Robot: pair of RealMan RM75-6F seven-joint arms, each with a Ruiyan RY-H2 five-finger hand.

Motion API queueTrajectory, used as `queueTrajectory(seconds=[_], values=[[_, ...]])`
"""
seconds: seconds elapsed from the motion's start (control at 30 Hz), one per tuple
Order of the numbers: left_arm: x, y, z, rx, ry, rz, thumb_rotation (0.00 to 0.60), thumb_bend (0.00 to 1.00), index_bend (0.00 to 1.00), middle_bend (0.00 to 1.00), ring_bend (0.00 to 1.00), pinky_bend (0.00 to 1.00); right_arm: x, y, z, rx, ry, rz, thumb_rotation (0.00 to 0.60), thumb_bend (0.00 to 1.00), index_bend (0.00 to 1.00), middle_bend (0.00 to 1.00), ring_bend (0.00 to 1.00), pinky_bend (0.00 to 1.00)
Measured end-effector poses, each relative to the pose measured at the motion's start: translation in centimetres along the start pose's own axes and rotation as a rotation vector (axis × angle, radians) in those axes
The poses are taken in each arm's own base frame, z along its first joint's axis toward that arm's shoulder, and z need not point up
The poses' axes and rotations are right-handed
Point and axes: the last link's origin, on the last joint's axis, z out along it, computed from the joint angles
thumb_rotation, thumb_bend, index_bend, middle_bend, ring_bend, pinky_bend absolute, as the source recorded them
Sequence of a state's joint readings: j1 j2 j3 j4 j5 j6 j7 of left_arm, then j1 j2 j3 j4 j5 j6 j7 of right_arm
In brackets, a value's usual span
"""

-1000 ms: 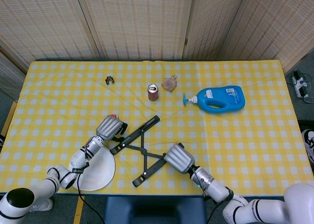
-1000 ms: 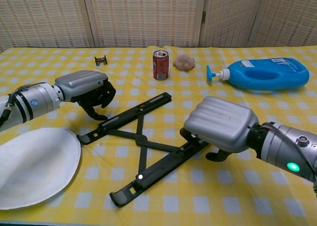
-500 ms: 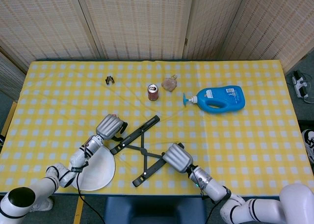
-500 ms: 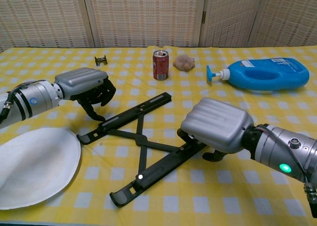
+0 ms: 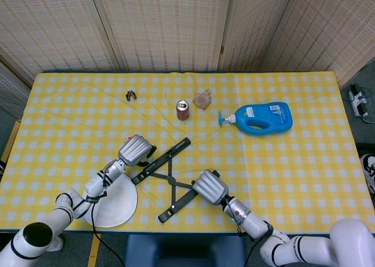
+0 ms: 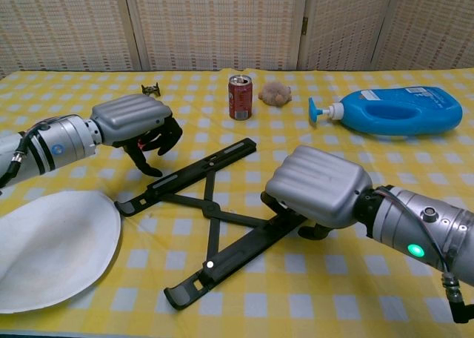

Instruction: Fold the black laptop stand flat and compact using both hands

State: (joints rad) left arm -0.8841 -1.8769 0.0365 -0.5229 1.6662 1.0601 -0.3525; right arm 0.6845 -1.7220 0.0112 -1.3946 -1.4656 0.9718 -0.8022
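A table under a yellow-and-white checked cloth [image 5: 293,161] stands before woven, pale folding screens.

In the head view, the black laptop stand [image 5: 169,176] lies spread open near the front middle of the table, its two rails joined by crossed struts. Behind it stand a red soda can [image 5: 183,110] and a small tan lump [image 5: 203,99], with a blue detergent bottle [image 5: 262,117] lying on its side to their right. A small dark clip [image 5: 131,94] sits well apart at the back, left of centre. A white plate [image 5: 117,205] lies at the front left, just beside the stand's near-left end. The left hand [image 5: 135,150] hovers just behind and left of the left rail; the right hand [image 5: 210,187] covers the right rail's far end. Finger detail is too small here.

In the chest view, the stand [image 6: 211,223] fills the centre, the can [image 6: 239,97] and the lump [image 6: 275,93] behind it, the bottle [image 6: 400,111] at right, the clip [image 6: 152,90] at the back left, the plate [image 6: 52,245] at lower left. The left hand [image 6: 137,123] is curled downward, dark fingertips [image 6: 152,171] just behind or at the left rail; nothing is clearly grasped, and contact cannot be told. The right hand [image 6: 318,186] rests palm-down over the right rail; its back hides the fingers, so whether they clasp the rail cannot be told.
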Motion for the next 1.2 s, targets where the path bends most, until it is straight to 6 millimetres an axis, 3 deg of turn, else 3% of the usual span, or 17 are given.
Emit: queueTrajectory(seconds=[0.7,1.2], values=[[-0.3,0.5,-0.2,-0.024,-0.046,-0.023,0.600,0.00,0.73,0.87,0.75,0.73,-0.5,0.2,0.8,-0.015,0.015,-0.050,0.600,0.27,0.60,0.81,0.80,0.77],[-0.3,1.5,-0.6,-0.054,-0.074,-0.068,0.600,0.00,0.73,0.87,0.75,0.73,-0.4,-0.8,2.1,-0.014,0.047,-0.065,0.600,0.27,0.60,0.81,0.79,0.77]])
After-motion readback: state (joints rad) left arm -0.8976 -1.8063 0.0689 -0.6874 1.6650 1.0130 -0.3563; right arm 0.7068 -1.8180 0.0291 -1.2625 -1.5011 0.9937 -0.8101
